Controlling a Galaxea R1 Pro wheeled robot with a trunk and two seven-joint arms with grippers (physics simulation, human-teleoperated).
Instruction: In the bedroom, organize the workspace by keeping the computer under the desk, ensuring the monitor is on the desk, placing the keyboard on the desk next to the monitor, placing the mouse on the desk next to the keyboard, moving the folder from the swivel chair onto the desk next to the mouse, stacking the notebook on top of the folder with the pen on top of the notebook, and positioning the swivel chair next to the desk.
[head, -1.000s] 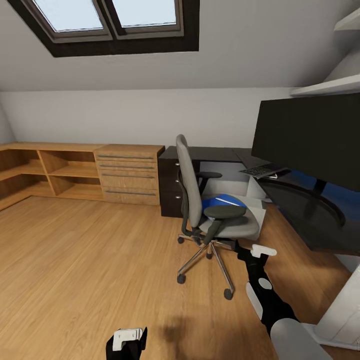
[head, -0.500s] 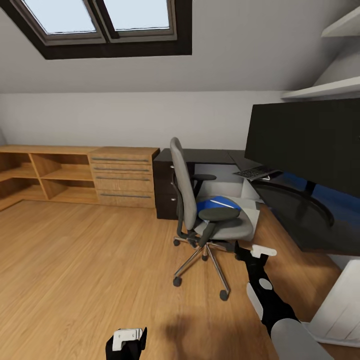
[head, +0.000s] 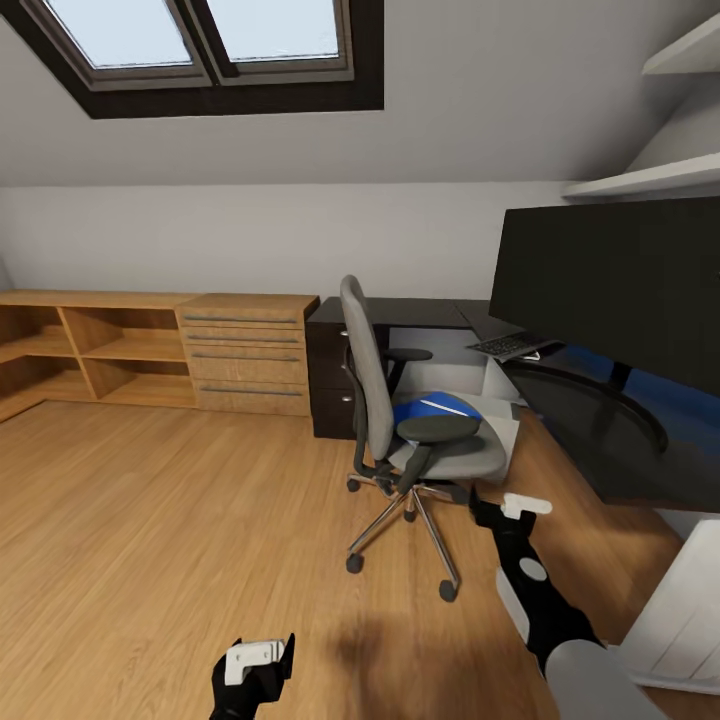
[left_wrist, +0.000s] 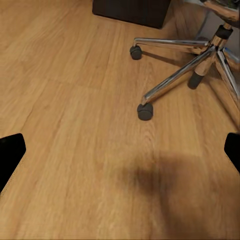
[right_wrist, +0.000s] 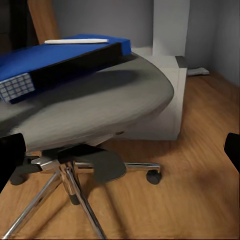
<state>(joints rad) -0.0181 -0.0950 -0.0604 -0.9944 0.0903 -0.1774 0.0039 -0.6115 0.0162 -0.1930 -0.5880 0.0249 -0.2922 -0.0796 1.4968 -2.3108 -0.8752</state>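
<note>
Landmark: swivel chair (head: 400, 420), grey, on chrome legs. Left of chair: wooden cabinet (head: 250, 350), then wide bare floor (head: 150, 520), ample room to roll. Low and left of chair base: left gripper (head: 255, 668), fingers spread wide, holding nothing. On chair seat: blue folder (right_wrist: 65, 52), flat, stiff, probably light and slick; white pen (right_wrist: 76, 41) on top, likely to roll off if tipped. Best grip probably at overhanging black spine edge, kept level. Just right of chair base: right gripper (head: 500, 510), fingers apart, empty, aimed at seat. Behind chair: computer (right_wrist: 165, 95). Right of chair: desk (head: 590, 440) edge close, with keyboard (head: 515, 345) and monitor (head: 620, 280) above.
</note>
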